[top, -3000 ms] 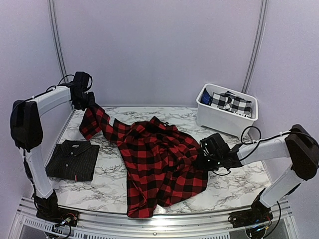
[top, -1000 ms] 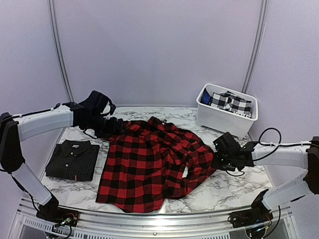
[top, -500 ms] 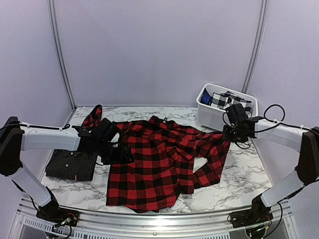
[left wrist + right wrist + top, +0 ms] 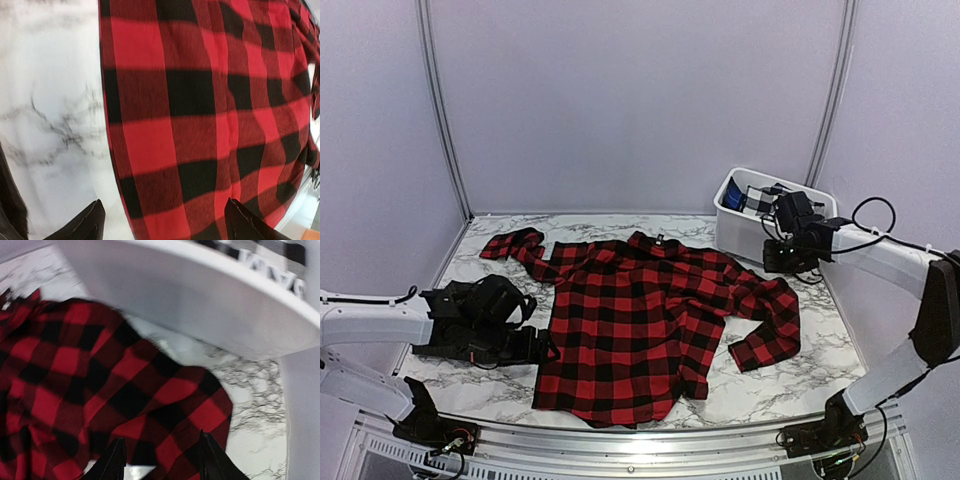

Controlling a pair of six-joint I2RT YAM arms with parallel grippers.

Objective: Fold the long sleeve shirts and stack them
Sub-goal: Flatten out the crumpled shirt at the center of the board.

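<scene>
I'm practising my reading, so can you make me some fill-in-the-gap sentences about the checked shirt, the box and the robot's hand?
The flannel shirt spread on the marble table is red and ____.
The white bin stands near the table's far ____ corner.
The left gripper, at the shirt's edge, has its fingers ____.
The cloth in the bin is checked black and ____.
Missing words: black, right, open, white.

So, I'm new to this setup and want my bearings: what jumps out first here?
The red-and-black flannel shirt is spread out across the middle of the marble table. Next, the white bin stands at the far right with checked cloth inside, and the right gripper is open just beside it.
</scene>
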